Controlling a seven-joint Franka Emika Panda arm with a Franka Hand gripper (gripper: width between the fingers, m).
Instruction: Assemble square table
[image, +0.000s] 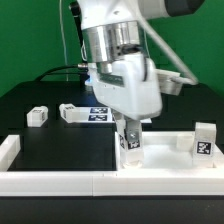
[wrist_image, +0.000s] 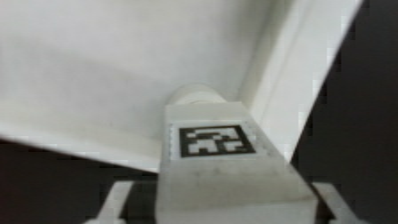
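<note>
In the exterior view, the claw (image: 130, 139) points straight down and is closed on a short white plastic leg (image: 131, 149), which it holds upright. The leg's lower end is at the white plastic square slab (image: 166, 154); I cannot tell whether the two touch. The slab lies on the black desk (image: 60, 145) at the exterior view's right, just beside the long low white border rail (image: 50, 181).

A second white leg (image: 205, 141) stands upright at the slab's far right end and shows a black-and-white square tag. Two more white legs (image: 37, 116) (image: 70, 113) lie well apart from the slab, toward the exterior view's left. The marker board (image: 100, 114) is partly hidden behind the arm.

In the wrist view, the gripped leg (wrist_image: 214, 112) sits between the two sides of the claw (wrist_image: 217, 200). It faces the camera with a block-pattern tag (wrist_image: 214, 140), the only printing visible. The slab's raised rim (wrist_image: 285, 60) runs behind it.
</note>
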